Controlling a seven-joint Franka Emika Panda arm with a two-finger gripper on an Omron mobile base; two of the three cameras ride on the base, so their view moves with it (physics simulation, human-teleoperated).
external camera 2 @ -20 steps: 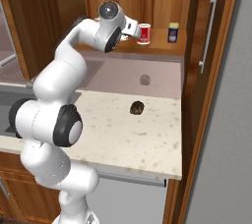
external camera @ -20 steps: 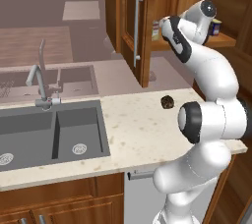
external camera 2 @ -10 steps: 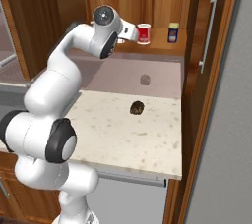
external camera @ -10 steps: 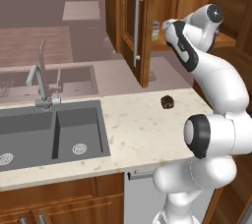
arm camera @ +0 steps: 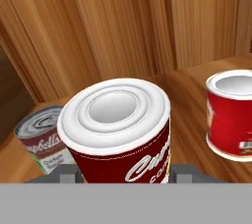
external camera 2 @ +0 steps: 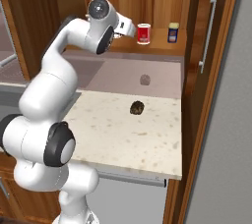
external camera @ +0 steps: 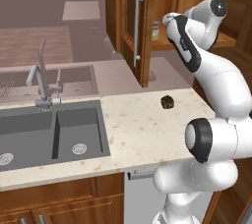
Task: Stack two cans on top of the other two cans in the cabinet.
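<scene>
- Hand view: a red can (arm camera: 118, 134) with a pale ringed top sits very close to the camera, between the two grey finger bases at the bottom edge. The gripper (arm camera: 120, 171) seems to be closed around this can, with one finger on each side, but the fingertips themselves are hidden.
- A second red can (arm camera: 231, 115) stands on the wooden shelf (arm camera: 189, 90) to the right in this view, apart from the first one.
- A cream-labelled can (arm camera: 42, 137) stands lower and to the left, partly behind the near can. It is upright.
- Right base view: the arm reaches into the tall cabinet (external camera 2: 192, 61), and the hand is at shelf height, just beside the standing red can.
- The dark-blue can (external camera 2: 173, 32) stands on the same shelf, further right, near the open door with the long silver handle (external camera 2: 208, 29).
- A small dark lump (external camera 2: 137, 107) lies on the speckled counter (external camera 2: 128, 139) below the shelf.
- Left base view: the sink (external camera: 49, 129) and its faucet (external camera: 42, 83) are to the left of the counter, well apart from the cabinet.
</scene>
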